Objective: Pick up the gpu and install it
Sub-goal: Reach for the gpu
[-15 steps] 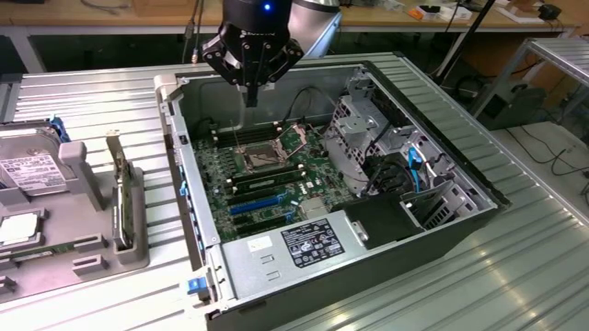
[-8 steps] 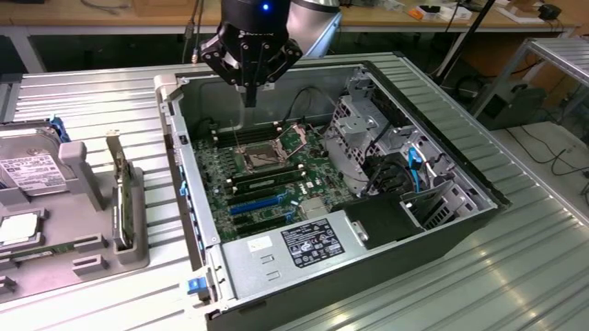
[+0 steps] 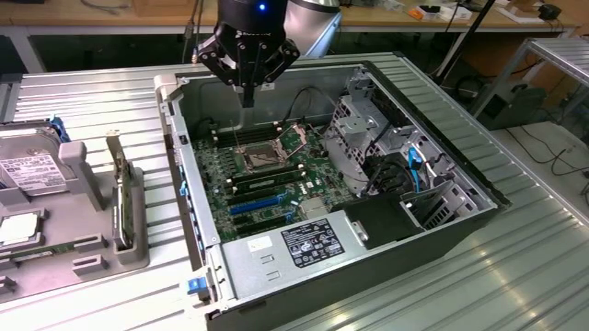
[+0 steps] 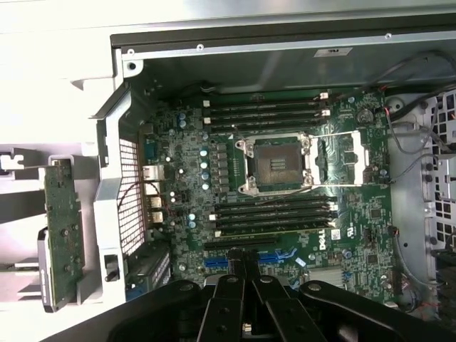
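The gpu (image 3: 121,207) stands on edge in a grey holder (image 3: 92,241) at the exterior view's left, outside the open computer case (image 3: 276,269), with its pale bracket pointing up. In the wrist view the gpu (image 4: 63,228) shows its green board face beside the case wall. My gripper (image 3: 247,100) hangs above the far end of the case, over the motherboard (image 3: 216,172), well away from the card. Its fingers are shut together with nothing between them. From the wrist, the gripper (image 4: 246,265) points down toward the far memory slots.
A silver hard drive (image 3: 27,169) with a white label lies at the far left of the holder. Inside the case sit the CPU socket (image 4: 278,162), memory sticks (image 4: 263,110), a metal drive cage (image 3: 368,131) and cables (image 3: 414,169). Ribbed metal table (image 3: 515,262) surrounds the case.
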### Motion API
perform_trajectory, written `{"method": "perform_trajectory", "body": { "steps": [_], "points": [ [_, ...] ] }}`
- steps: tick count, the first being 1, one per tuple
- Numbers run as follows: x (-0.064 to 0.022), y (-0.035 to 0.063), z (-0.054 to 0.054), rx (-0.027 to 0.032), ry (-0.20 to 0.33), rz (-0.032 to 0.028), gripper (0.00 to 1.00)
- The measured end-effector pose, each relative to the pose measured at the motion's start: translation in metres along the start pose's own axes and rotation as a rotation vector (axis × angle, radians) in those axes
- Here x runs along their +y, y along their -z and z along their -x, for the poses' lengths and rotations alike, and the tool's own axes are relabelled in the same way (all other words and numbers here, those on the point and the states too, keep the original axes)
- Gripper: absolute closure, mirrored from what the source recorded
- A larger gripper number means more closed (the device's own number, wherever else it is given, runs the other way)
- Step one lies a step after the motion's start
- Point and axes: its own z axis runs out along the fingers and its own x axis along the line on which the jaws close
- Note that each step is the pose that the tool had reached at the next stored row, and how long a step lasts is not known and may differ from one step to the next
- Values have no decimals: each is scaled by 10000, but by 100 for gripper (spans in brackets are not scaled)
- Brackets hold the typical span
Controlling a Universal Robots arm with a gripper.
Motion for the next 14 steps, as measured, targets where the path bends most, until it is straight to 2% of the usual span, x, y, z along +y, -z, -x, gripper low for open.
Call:
{"method": "perform_trajectory", "body": {
  "steps": [14],
  "points": [
    [-9, 3, -125, -1, 0, 1, 89]
  ]
}}
